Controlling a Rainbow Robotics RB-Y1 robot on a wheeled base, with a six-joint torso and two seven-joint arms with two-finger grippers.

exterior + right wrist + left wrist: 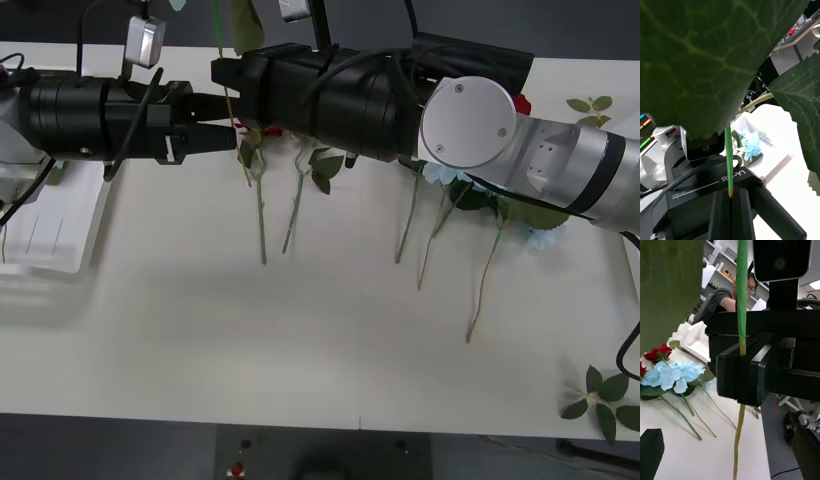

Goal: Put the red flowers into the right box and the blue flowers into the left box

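My right gripper [222,72] reaches across to the left and is shut on a thin green stem [218,30] with big leaves; its bloom is out of view. The right wrist view shows the fingers closed on that stem [729,165]. My left gripper [213,122] stands open just left of the stem, level with its lower part. In the left wrist view the right gripper [742,352] clamps the stem [742,296]. Red flowers [657,352] and blue flowers [673,375] lie on the table. One blue flower [750,146] lies in the left box [50,235].
Several flower stems [408,225] lie across the table's middle, with blue heads [540,235] under my right arm. Loose leaf sprigs [605,395] sit at the front right corner. A white tray [696,341] lies beyond the flowers. The table's front half is bare.
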